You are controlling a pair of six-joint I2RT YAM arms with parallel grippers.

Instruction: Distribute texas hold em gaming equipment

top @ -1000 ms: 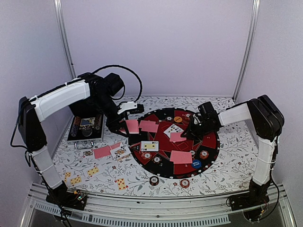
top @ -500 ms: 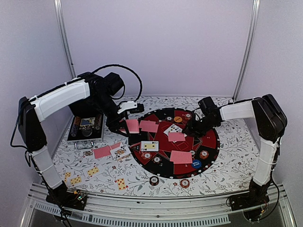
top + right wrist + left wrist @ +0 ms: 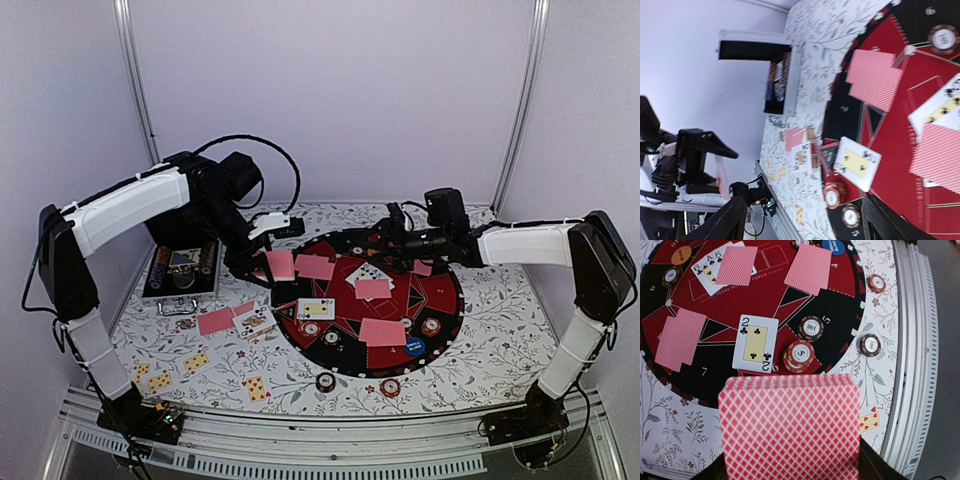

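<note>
My left gripper (image 3: 262, 268) is shut on a deck of red-backed playing cards (image 3: 790, 425), held above the left rim of the round black-and-red mat (image 3: 445, 300). On the mat lie red-backed cards (image 3: 315, 267), a face-up two of clubs (image 3: 755, 344), poker chips (image 3: 800, 353), an orange button (image 3: 376, 252) and a blue button (image 3: 415, 347). My right gripper (image 3: 392, 230) hangs open and empty above the mat's far side; in the right wrist view its fingers (image 3: 735, 220) stand wide apart. Another red-backed card (image 3: 421, 267) lies below the right arm.
The silver case (image 3: 182, 270) stands open at the left behind the left arm. Face-up cards (image 3: 196, 361) and a red-backed card (image 3: 215, 321) are scattered on the floral cloth at the front left. Two chips (image 3: 326, 381) lie off the mat near the front rail (image 3: 330, 440).
My right gripper has opened and risen from the mat's right side toward the back, with the arm stretching out leftward. The left arm and its deck have stayed put.
</note>
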